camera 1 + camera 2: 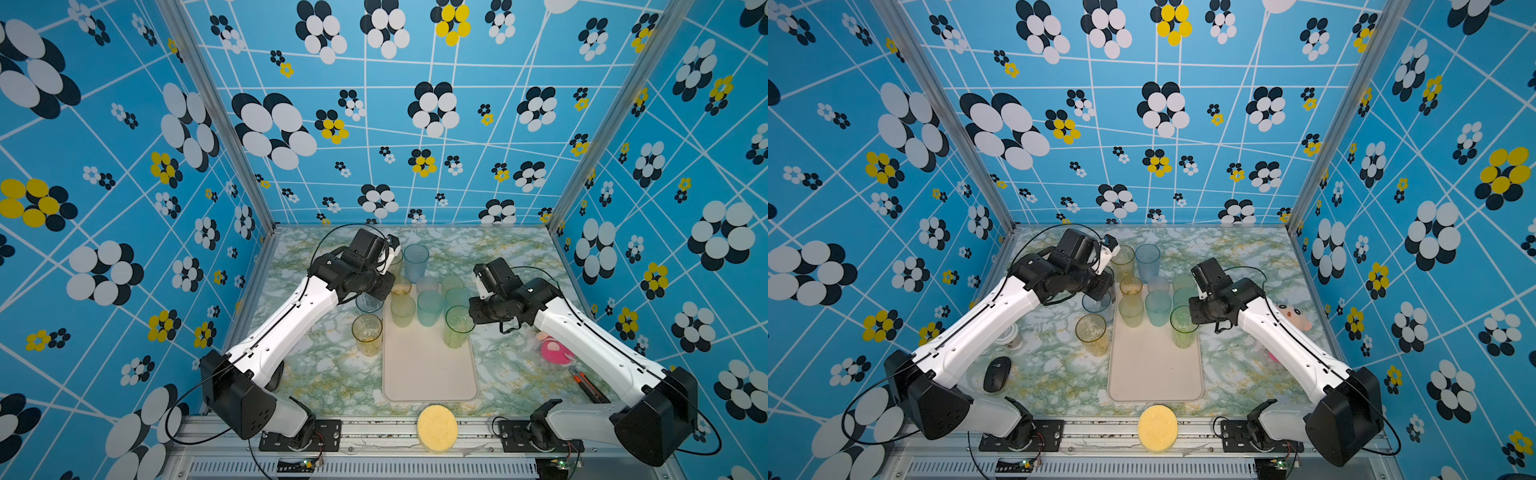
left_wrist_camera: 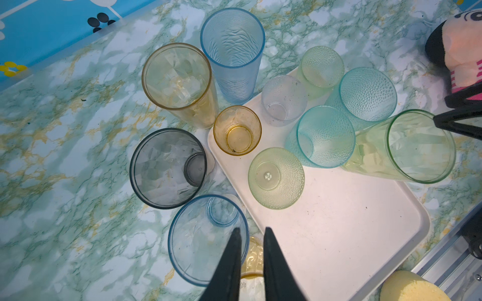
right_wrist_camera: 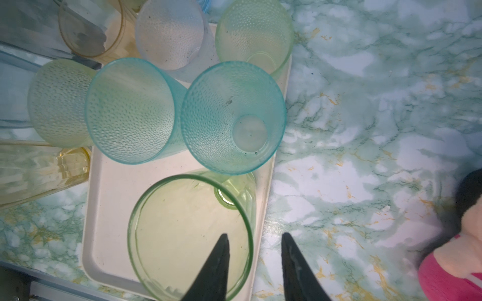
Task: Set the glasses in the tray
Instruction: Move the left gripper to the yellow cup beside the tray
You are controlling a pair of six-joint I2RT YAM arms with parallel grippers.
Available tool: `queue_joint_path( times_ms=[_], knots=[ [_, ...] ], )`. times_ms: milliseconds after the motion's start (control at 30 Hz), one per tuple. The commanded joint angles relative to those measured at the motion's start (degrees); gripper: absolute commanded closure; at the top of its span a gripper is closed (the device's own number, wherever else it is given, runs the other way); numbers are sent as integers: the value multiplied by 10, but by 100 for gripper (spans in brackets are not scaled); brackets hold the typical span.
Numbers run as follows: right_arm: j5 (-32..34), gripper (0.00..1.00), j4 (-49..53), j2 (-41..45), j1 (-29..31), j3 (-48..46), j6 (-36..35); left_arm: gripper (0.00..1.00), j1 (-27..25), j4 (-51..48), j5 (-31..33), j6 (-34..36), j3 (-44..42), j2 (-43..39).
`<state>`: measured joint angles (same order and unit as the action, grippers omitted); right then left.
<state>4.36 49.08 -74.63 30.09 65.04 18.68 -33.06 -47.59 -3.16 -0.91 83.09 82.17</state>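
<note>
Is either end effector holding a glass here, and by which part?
Left end effector is part open, holding no glass. Right end effector straddles the green glass's rim, open.

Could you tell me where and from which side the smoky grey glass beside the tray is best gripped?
The smoky grey glass stands upright, mouth up, just off the tray, with other glasses close around it. Its sides are crowded, so coming from above and pinching the open rim, one finger inside, probably suits it best, on the rim's table side away from the neighbours.

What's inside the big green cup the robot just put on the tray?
Nothing shows inside the big green cup; you can see through it to the tray. One finger of the right gripper dips past its rim and hides a bit of the inside.
</note>
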Motion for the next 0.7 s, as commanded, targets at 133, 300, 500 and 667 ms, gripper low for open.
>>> queue_joint_path(
  times_ms=[133, 300, 500, 667],
  knots=[
    [-1, 60, -29, 54, -44, -24, -5, 81, 5, -23, 24, -38, -21, -67],
    [-9, 55, -47, 80, -78, -33, -11, 79, 5, -94, 37, -64, -10, -101],
    [-37, 55, -78, 80, -84, -44, -17, 78, 16, -160, 59, -107, -27, -128],
    [-64, 55, -110, 71, -85, -60, -17, 78, 29, -182, 42, -145, -64, -149]
  ],
)
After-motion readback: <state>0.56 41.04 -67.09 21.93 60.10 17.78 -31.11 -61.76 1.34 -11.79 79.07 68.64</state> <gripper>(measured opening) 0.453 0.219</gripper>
